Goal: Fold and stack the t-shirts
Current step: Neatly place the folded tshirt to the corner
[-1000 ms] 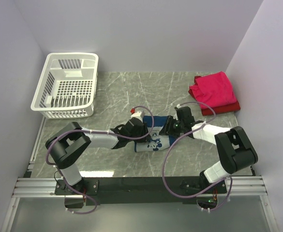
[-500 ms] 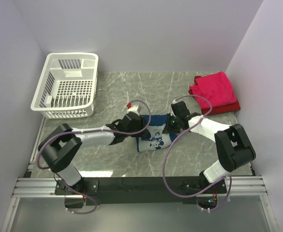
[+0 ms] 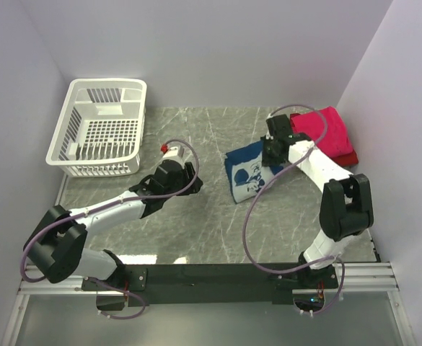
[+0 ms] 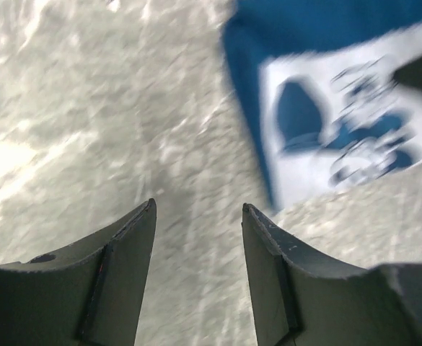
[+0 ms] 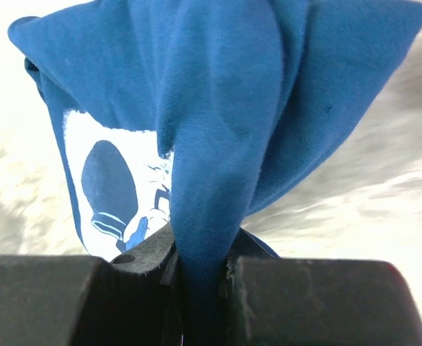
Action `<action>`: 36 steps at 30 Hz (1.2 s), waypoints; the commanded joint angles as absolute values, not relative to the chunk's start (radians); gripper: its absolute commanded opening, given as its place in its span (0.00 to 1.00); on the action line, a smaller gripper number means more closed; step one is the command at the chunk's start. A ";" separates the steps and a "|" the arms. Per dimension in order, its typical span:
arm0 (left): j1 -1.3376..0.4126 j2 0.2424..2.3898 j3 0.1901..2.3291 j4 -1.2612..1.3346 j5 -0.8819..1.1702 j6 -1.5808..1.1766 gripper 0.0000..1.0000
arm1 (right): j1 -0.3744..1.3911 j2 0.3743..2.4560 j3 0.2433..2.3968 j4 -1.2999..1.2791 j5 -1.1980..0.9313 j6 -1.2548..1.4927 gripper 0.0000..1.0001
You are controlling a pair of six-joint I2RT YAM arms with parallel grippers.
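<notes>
Grey marbled table [image 3: 196, 229]; pale lilac walls [image 3: 218, 50].

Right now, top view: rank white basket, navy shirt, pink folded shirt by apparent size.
Largest: white basket.
Then: pink folded shirt and navy shirt, near alike; the navy one is bunched, so unranked.

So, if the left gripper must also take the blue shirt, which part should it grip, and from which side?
Probably the free left edge of the blue shirt, approached low from the left. That edge slopes down to the table facing the open left gripper, while the right gripper pinches the bunched opposite edge.
</notes>
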State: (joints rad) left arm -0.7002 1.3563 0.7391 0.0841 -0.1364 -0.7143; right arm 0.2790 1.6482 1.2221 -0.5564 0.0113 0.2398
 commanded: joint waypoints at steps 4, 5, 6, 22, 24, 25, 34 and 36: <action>-0.681 1.348 0.681 0.100 -0.114 -0.703 0.57 | 0.180 1.701 1.463 -0.660 0.112 0.066 0.00; -0.678 1.350 0.675 0.107 -0.110 -0.706 0.57 | 0.152 1.712 1.486 -0.670 0.112 0.054 0.00; -0.680 1.353 0.672 0.110 -0.109 -0.709 0.56 | 0.141 1.716 1.527 -0.675 0.112 0.023 0.00; -0.673 1.408 0.608 0.159 -0.095 -0.739 0.56 | -0.054 1.871 1.980 -0.834 0.080 -0.118 0.00; -0.673 1.413 0.604 0.166 -0.084 -0.744 0.56 | -0.066 1.882 2.028 -0.848 0.074 -0.126 0.00; -0.672 1.420 0.604 0.167 -0.081 -0.745 0.56 | -0.071 1.887 2.039 -0.853 0.074 -0.129 0.00; -0.673 1.436 0.612 0.155 -0.080 -0.746 0.56 | -0.135 1.934 2.048 -0.833 0.103 -0.130 0.00; -0.673 1.434 0.614 0.150 -0.080 -0.744 0.56 | -0.140 1.939 2.030 -0.804 0.139 -0.118 0.00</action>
